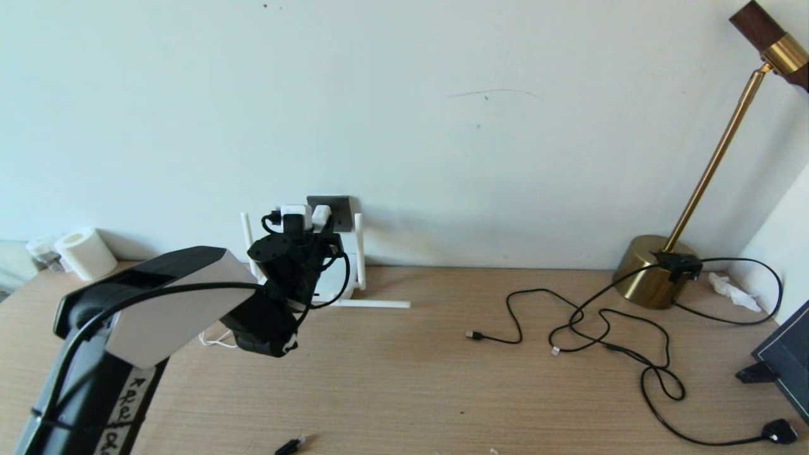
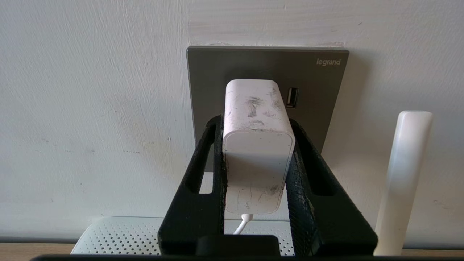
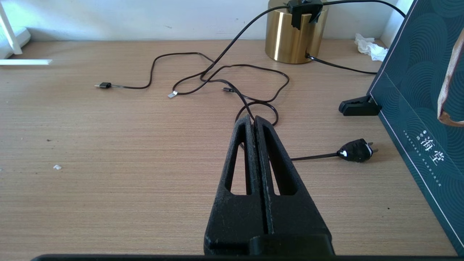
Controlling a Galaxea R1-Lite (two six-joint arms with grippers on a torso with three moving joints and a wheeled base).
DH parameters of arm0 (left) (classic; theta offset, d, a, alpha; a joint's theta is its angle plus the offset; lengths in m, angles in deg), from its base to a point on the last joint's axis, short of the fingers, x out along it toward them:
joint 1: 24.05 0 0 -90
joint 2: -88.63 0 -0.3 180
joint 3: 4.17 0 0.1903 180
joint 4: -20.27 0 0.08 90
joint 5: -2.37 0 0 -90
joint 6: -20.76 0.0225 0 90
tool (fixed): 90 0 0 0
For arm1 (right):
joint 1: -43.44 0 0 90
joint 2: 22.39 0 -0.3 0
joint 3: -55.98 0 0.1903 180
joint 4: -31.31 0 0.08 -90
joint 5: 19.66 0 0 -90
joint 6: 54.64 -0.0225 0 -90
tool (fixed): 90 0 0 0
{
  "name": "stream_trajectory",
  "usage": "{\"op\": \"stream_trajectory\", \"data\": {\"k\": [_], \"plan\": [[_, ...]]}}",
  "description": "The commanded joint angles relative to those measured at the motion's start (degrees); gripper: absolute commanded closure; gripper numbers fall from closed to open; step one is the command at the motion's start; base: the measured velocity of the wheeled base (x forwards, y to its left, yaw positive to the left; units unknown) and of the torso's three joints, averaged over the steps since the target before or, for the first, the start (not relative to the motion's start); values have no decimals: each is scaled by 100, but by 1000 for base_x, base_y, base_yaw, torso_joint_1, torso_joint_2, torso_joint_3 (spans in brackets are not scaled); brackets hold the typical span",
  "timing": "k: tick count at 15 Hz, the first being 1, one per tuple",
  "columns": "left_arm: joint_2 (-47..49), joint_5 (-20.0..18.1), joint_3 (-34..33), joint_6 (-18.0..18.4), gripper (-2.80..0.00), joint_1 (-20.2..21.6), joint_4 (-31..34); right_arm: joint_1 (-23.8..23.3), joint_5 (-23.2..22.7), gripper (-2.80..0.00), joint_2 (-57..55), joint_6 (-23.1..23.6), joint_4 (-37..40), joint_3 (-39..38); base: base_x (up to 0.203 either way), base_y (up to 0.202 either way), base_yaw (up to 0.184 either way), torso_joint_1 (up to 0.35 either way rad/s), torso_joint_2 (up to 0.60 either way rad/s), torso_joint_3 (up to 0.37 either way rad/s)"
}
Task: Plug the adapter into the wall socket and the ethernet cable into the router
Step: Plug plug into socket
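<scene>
My left gripper [image 2: 256, 121] is shut on the adapter [image 2: 258, 145], a scuffed white cube held by its two sides. The adapter's far end meets the dark grey wall socket [image 2: 268, 65]; its pins are hidden. A thin white cord [image 2: 241, 225] hangs from its near end. In the head view the adapter [image 1: 321, 215] sits against the wall socket [image 1: 338, 208], above the router [image 1: 344, 287]. The router's perforated top [image 2: 119, 235] and one upright antenna [image 2: 402, 181] lie below. The ethernet cable's plug end [image 1: 289, 445] lies at the table's near edge. My right gripper [image 3: 252, 119] hovers shut and empty over the table.
A brass lamp base [image 1: 651, 272] stands at the back right, with thin black cables [image 1: 600, 328] looping across the table to a black plug [image 1: 778, 431]. A dark teal bag [image 3: 417, 90] is at the far right. A paper roll [image 1: 85, 253] stands at the back left.
</scene>
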Motion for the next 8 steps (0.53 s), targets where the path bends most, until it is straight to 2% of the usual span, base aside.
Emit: {"op": "stream_trajectory", "data": {"k": [1, 8], "plan": [[7, 6, 32, 3, 0, -2, -51, 2, 2, 0, 0, -2, -2, 0, 0, 0, 0, 0, 0, 0], [32, 1, 105, 3, 0, 7, -51, 2, 2, 0, 0, -2, -2, 0, 0, 0, 0, 0, 0, 0]]}}
